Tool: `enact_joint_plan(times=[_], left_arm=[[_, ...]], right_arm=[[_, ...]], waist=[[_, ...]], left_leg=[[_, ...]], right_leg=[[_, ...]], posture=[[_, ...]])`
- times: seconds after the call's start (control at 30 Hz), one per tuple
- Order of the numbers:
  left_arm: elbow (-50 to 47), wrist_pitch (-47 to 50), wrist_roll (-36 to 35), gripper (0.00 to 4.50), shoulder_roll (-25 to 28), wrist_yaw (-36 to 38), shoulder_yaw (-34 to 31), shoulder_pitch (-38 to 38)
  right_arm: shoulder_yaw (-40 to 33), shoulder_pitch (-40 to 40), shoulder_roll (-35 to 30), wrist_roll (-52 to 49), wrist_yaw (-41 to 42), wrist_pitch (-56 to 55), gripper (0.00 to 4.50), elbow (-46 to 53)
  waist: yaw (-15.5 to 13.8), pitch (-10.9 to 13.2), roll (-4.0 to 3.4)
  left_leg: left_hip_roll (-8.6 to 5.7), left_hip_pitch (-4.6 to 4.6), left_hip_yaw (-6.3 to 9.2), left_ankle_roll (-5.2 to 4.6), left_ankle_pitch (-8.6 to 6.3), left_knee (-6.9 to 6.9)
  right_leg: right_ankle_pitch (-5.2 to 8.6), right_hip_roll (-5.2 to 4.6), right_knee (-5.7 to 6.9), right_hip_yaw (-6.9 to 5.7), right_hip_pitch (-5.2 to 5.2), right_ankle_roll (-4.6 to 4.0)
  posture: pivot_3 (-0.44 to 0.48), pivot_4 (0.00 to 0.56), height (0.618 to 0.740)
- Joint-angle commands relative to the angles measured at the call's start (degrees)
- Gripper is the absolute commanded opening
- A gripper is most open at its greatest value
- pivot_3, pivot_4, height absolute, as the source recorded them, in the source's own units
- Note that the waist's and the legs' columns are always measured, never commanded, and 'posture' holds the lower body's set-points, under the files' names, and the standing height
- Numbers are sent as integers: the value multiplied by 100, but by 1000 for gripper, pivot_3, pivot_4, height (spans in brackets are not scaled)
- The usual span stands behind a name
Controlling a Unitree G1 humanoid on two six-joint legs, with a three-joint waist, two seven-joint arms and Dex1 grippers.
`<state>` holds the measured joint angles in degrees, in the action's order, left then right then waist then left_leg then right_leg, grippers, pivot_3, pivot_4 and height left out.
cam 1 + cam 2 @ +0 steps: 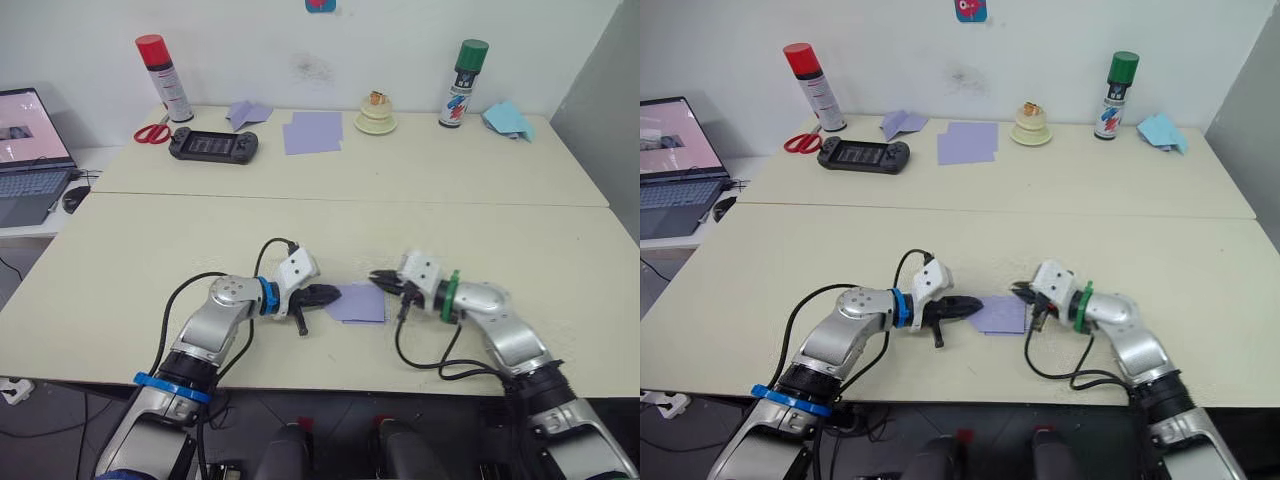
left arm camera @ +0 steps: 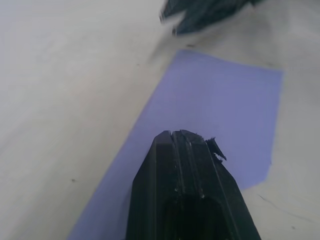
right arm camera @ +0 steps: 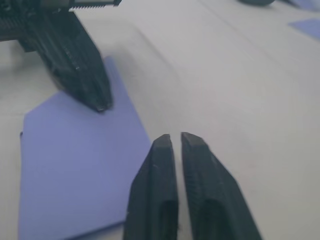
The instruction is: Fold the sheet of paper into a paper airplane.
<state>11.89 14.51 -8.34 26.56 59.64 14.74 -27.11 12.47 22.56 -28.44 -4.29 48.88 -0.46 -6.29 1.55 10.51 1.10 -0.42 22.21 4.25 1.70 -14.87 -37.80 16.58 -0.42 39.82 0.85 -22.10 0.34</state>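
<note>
The sheet of paper (image 1: 360, 304) lies flat on the near table (image 1: 150, 250), a small lavender rectangle between my two grippers. My left gripper (image 1: 335, 294) is shut, its tip resting over the paper's left part (image 2: 220, 100). My right gripper (image 1: 376, 280) is slightly open, its tip low over the table just off the paper's far right corner (image 3: 75, 160). In the right wrist view the left gripper's fingers (image 3: 82, 70) press down on the sheet. Neither gripper holds the sheet.
On the far table stand a red-capped spray can (image 1: 163, 78), scissors (image 1: 152, 133), a black handheld console (image 1: 213, 145), a lavender folded plane (image 1: 248, 112), overlapping lavender sheets (image 1: 313, 131), a green-capped can (image 1: 463, 83) and light-blue folded paper (image 1: 508, 119). A laptop (image 1: 30, 140) sits at the left.
</note>
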Motion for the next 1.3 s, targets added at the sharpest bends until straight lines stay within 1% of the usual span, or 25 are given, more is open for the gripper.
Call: enact_joint_plan(times=[0.03,0.1,0.17,0.23,0.4,0.47,0.77,1.0,1.17,1.3], left_arm=[[256,-236,156,0,67,110,57,-106],[390,-292,167,0,51,179,56,-205],[489,-345,161,0,35,267,59,-323],[531,-265,72,0,-12,352,16,-459],[505,-123,50,0,-2,477,0,-623],[449,-98,116,0,62,549,70,-594],[531,-116,269,0,49,537,147,-620],[473,-7,167,0,23,560,44,-715],[416,46,126,0,-4,536,30,-699],[378,73,112,0,-22,518,43,-680]], right_arm=[[-185,-145,-396,-65,456,-1035,1603,116],[-95,-215,-690,90,752,-1916,2245,-110],[-41,-257,-869,204,897,-2502,2245,-383],[26,-234,-922,327,908,-2960,2245,-646],[183,-181,-790,603,761,-3538,2245,-967],[209,-208,-725,643,692,-3613,2245,-992],[293,-177,-417,798,445,-3634,2245,-1014],[283,-184,-577,725,524,-3804,2245,-1051],[310,-277,-642,520,601,-3908,2245,-878],[364,-281,-611,703,522,-3949,2245,-941]], waist=[[0,0,0],[3,0,0],[8,0,1],[9,1,2],[14,2,3],[20,2,3],[10,2,3],[11,2,3],[11,2,3],[11,2,3]], left_leg=[[0,0,1,0,0,0],[1,-2,1,-1,0,1],[1,-3,-1,-1,0,0],[1,-5,-3,-1,0,-1],[2,-5,-3,-1,0,-1],[2,-5,-5,0,0,-1],[2,-5,-1,0,0,-1],[0,-5,-3,0,0,-2],[1,-5,-2,0,0,-2],[1,-5,-2,0,0,-2]], right_leg=[[0,0,0,-1,0,1],[3,1,0,-2,2,4],[14,3,0,-1,2,25],[14,4,1,1,3,25],[11,4,3,3,3,19],[0,4,3,6,2,1],[0,4,5,2,3,0],[0,3,4,5,3,0],[0,3,4,4,3,0],[0,3,4,4,3,0]], posture=[[0,150,740],[0,150,740],[0,150,740],[0,150,740],[0,150,740],[0,150,740],[0,150,740],[0,150,740],[0,150,740],[0,150,740]])
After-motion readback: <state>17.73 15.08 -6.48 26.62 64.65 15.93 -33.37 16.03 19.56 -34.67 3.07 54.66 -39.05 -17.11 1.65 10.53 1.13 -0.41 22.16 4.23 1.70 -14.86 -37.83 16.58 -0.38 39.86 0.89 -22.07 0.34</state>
